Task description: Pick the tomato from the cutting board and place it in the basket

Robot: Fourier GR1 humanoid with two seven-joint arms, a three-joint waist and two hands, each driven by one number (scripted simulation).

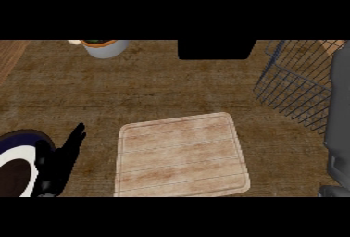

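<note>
A: What sits at the far left?

B: A plate (17, 159) with a dark rim, white band and dark centre, cut off by the view's edge. Just beside it is the left hand (63, 157), black, its fingers straight and pointing up the counter (137, 88), holding nothing.

A: And further back?

B: A pale pot (104, 47) stands near the top edge, left of centre.

A: The middle?

B: The cutting board (181, 155), light wood with rounded corners, lies flat. Its top is bare; I see no tomato on it or anywhere else in view.

A: Then the right?

B: A black rectangular shape (216, 49) at the top edge, then the wire basket (294, 88), dark mesh, tilted toward the corner. A grey forearm (338, 125) runs down the right edge in front of the basket.

A: The right hand?

B: It does not show, so I cannot tell how it stands.
</note>
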